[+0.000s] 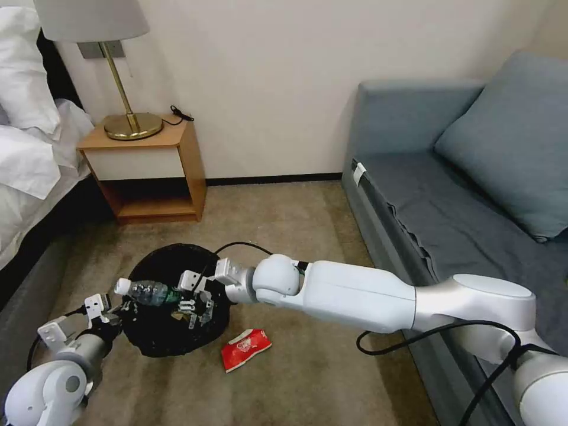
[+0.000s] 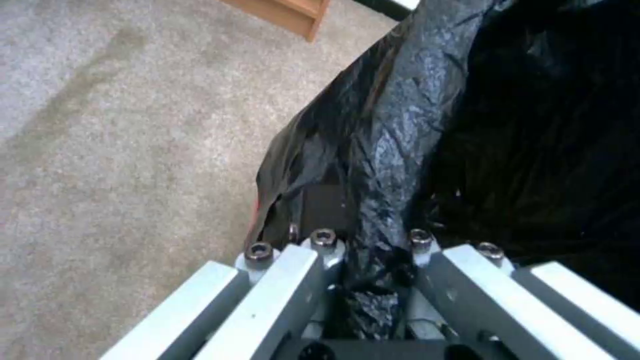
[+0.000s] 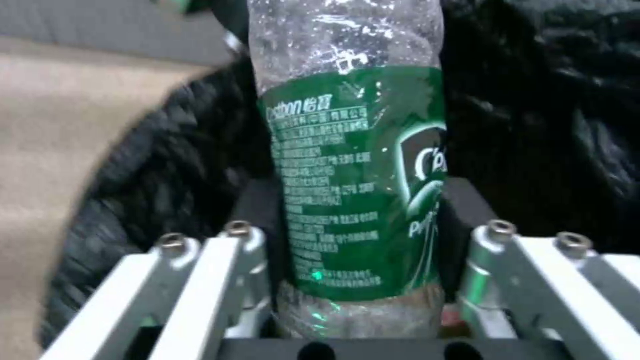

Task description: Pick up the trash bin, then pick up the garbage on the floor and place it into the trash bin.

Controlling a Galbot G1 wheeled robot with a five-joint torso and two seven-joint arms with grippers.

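A: Status of R gripper (image 1: 190,294)?

B: Opening to let go of the bottle (image 1: 149,291), clear w/ green label. In the right wrist view the bottle (image 3: 353,165) is seen between both black pads (image 3: 460,210), at the label area, jaws opening. In the head view the bottle is roughly horizontal, white cap end toward the robot's left, positioned over the open mouth of the trash bin (image 1: 155,263).

A: Bin location?

B: On the carpet (image 1: 307,367), in front of the wooden nightstand (image 1: 151,171), between the bed (image 1: 29,154) on the left and the grey sofa (image 1: 449,195) on the right. Black liner bag is seen draped over the rim. Whether the bin is lifted off the floor can't be told.

A: L gripper (image 1: 112,310)?

B: At the bin's left edge. In the left wrist view the L gripper (image 2: 370,250) is seen closed on the rim, w/ crinkled black bag (image 2: 400,125) bunched between the fingers (image 2: 320,210), one pad outside the rim, the other hidden inside the bag.

A: Other garbage?

B: Red-and-white snack packet (image 1: 245,349) is noted lying on the carpet just beside the bin, on its sofa side, not touched by either gripper. Something small and brownish is seen inside the bin under the R gripper; id can't be confirmed.

A: Misc?

B: Brass lamp (image 1: 124,89) is noted on the nightstand top.
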